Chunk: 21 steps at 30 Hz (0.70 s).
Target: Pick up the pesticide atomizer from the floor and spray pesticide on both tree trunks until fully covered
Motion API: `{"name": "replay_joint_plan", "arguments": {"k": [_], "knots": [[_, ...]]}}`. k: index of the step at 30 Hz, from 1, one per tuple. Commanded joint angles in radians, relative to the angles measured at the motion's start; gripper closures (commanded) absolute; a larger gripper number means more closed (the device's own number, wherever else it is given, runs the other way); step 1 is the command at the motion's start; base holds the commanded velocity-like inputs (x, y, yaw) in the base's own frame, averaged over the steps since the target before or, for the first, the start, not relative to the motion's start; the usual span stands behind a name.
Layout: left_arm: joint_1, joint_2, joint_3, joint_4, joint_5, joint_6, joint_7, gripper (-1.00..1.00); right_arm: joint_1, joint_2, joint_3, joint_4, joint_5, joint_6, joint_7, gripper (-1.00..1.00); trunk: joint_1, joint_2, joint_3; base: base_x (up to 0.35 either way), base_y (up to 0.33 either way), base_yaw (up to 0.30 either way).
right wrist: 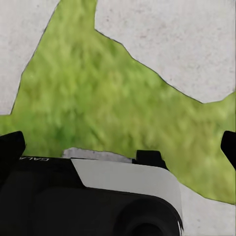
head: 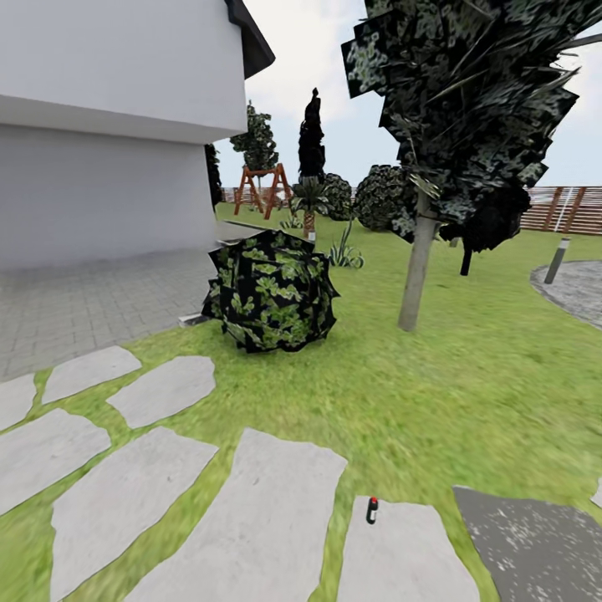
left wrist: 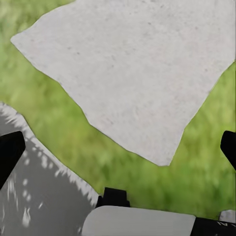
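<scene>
Black and small, the pesticide atomizer (head: 372, 510) with its red tip stood on a pale grey stepping stone (head: 405, 552) at about five o'clock in the head view, close to that stone's far edge and not yet touched. By my reading the approach step was in hand: the bottle lay low and near, so the next move called for closing in and lowering an arm over it.

At one o'clock rose the nearer tree, its straight grey-brown trunk (head: 415, 272) bare up to a tall, bushy canopy of dark mottled leaves (head: 468, 109), well apart from the bottle across the lawn. A squat leafy bush (head: 272, 288) sat at twelve o'clock, beside the white house wall (head: 109, 125) and a grey brick paving (head: 92, 301). Far back stood a wooden playset (head: 259, 191) and a brown slatted fence (head: 568, 209).

The stones looked rough, irregular and matte; the grass soft and blurred.

The left gripper (left wrist: 118, 150) hung over stone and grass with its dark fingertips (left wrist: 10, 150) spread wide, holding nothing. The right gripper (right wrist: 118, 147) was likewise spread wide and empty above grass between stones.
</scene>
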Motion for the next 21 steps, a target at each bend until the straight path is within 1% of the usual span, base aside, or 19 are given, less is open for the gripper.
{"name": "replay_joint_plan", "arguments": {"k": [1, 5, 10, 15, 21], "knots": [[0.000, 0.000, -0.002, -0.001, 0.007, -0.001, 0.000, -1.00, 0.001, 0.000, 0.000, -0.002, 0.000, -0.001, 0.002, -1.00, 0.001, 0.000, -0.001, 0.266, 0.218, -0.052], [0.000, 0.000, -0.002, -0.001, 0.007, -0.001, 0.000, -1.00, 0.001, 0.000, 0.000, -0.002, 0.000, -0.001, 0.002, -1.00, 0.001, 0.000, -0.001, 0.271, 0.229, -0.151], [0.000, 0.000, -0.002, -0.001, 0.007, -0.001, 0.000, -1.00, 0.001, 0.000, 0.000, -0.002, 0.000, -0.001, 0.002, -1.00, 0.001, 0.000, -0.001, 0.232, 0.211, -0.264], [0.000, 0.000, -0.001, -0.002, 0.007, -0.001, 0.000, -1.00, 0.001, 0.000, 0.000, -0.002, 0.000, -0.001, 0.002, -1.00, 0.001, 0.000, -0.001, 0.089, 0.085, -0.290], [0.000, 0.000, -0.001, -0.001, 0.007, -0.001, 0.000, -1.00, 0.001, -0.001, 0.000, -0.002, 0.000, -0.001, 0.002, -1.00, 0.001, 0.000, -0.001, 0.019, 0.018, -0.298]]}}
